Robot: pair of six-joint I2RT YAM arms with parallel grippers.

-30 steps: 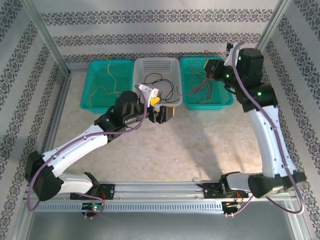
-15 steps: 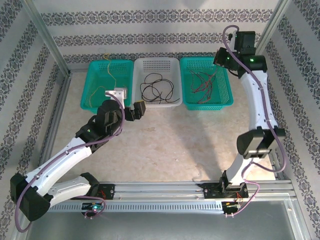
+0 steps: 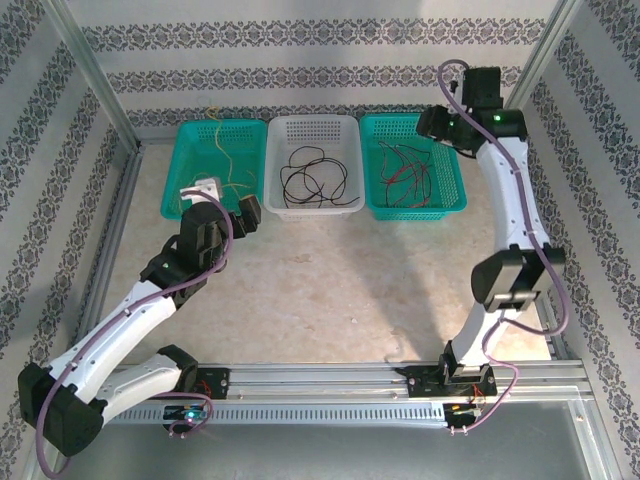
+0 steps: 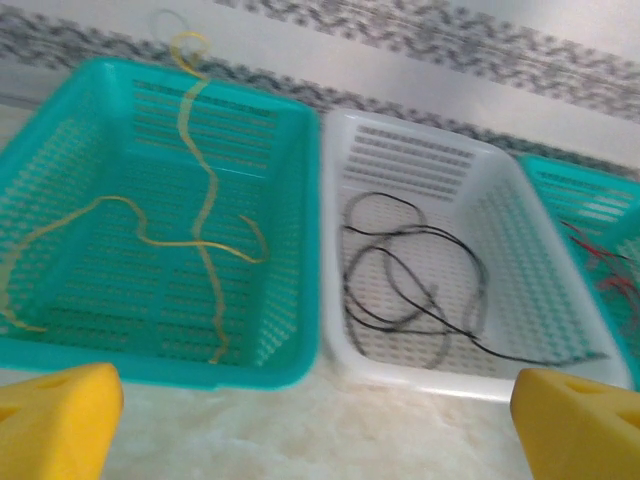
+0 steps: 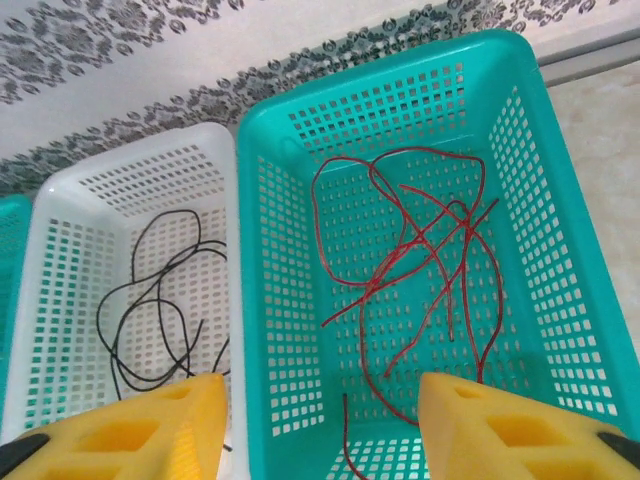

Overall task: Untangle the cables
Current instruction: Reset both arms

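The cables lie sorted by colour in three baskets at the back of the table. Yellow cables (image 3: 222, 160) (image 4: 200, 215) are in the left teal basket (image 3: 187, 170). Black cables (image 3: 312, 175) (image 4: 420, 290) (image 5: 160, 300) coil in the white basket (image 3: 312, 128). Red cables (image 3: 405, 170) (image 5: 420, 260) sprawl in the right teal basket (image 3: 448, 185). My left gripper (image 3: 250, 214) (image 4: 320, 430) hovers over the table just in front of the left and white baskets, open and empty. My right gripper (image 3: 430, 125) (image 5: 320, 420) hangs above the right basket's far edge, open, nothing between its yellow pads (image 5: 150, 430).
Patterned walls and metal frame posts (image 3: 95, 80) close the back and sides. The beige tabletop (image 3: 340, 280) stretches between the baskets and the arm bases. The right arm (image 3: 510, 230) stands tall along the right side.
My right gripper has opened and come down above the right basket, leaving the red cables lying in it. My left arm has pulled back leftwards from the white basket's front.
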